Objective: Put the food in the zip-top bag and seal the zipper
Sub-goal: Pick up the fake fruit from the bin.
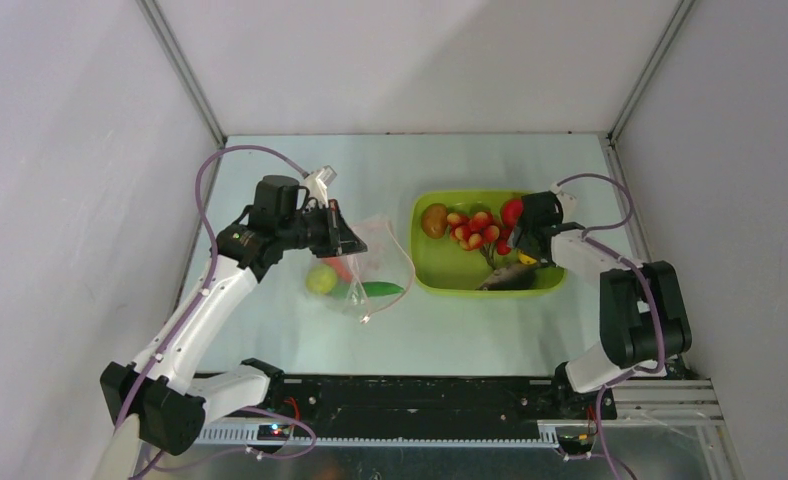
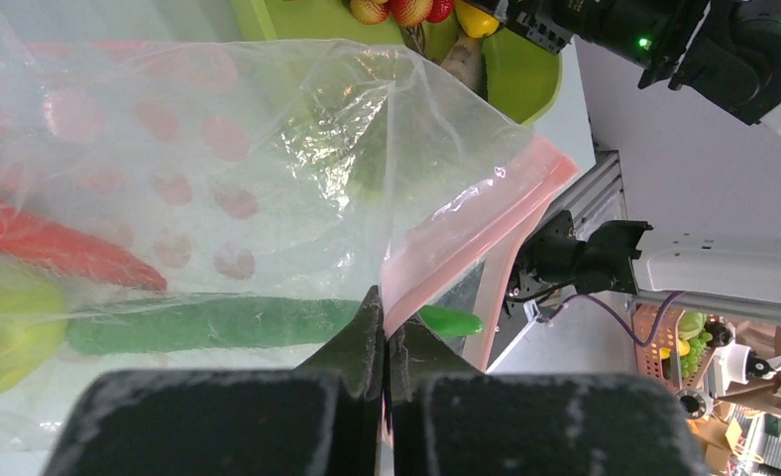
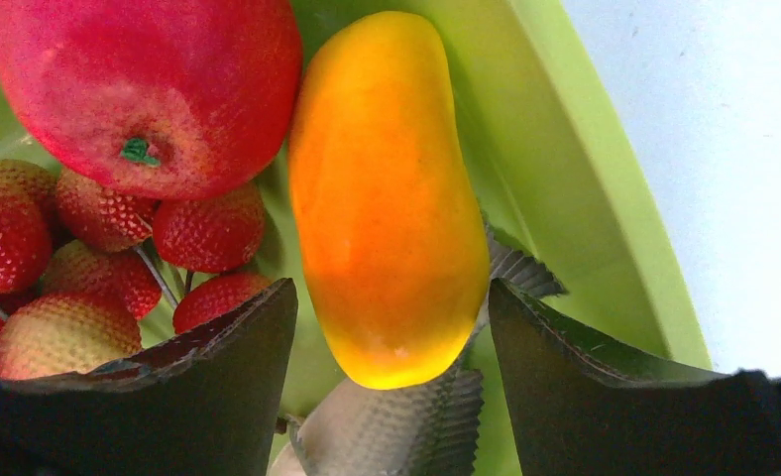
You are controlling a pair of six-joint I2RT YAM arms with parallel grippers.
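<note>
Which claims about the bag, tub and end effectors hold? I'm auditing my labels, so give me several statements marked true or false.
1. The left end effector is shut on the bag. True.
2. The right end effector is shut. False: it is open, with its fingers either side of the orange-yellow piece.
3. The strawberries are in the tub. True.
4. The kiwi is in the bag. False: it lies in the tub, at its left end in the top view.
</note>
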